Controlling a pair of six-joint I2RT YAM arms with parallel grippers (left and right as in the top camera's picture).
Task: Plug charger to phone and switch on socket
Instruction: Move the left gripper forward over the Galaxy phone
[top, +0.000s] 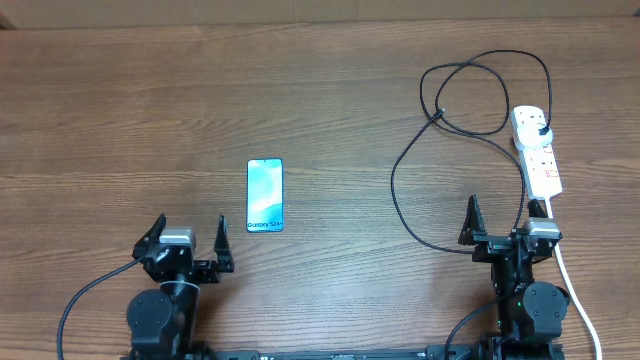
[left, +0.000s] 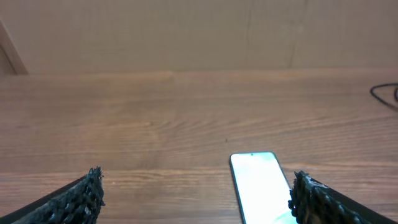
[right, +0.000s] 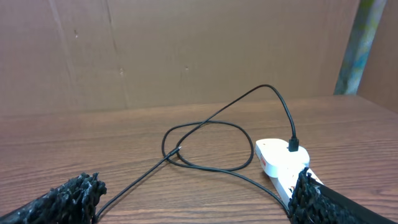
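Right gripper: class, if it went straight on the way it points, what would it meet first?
Most likely the wall behind the table, ahead of the open right gripper; the socket sits slightly to the right. Depth is unclear.

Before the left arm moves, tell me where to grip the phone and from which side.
Take the phone across its two long edges, near mid-length, coming straight down with the left pincer. It lies flat, screen up, so only its thin sides offer a hold, and its narrow width should fit the wide-open pincer. The pincer sits to its left, so shift right first.
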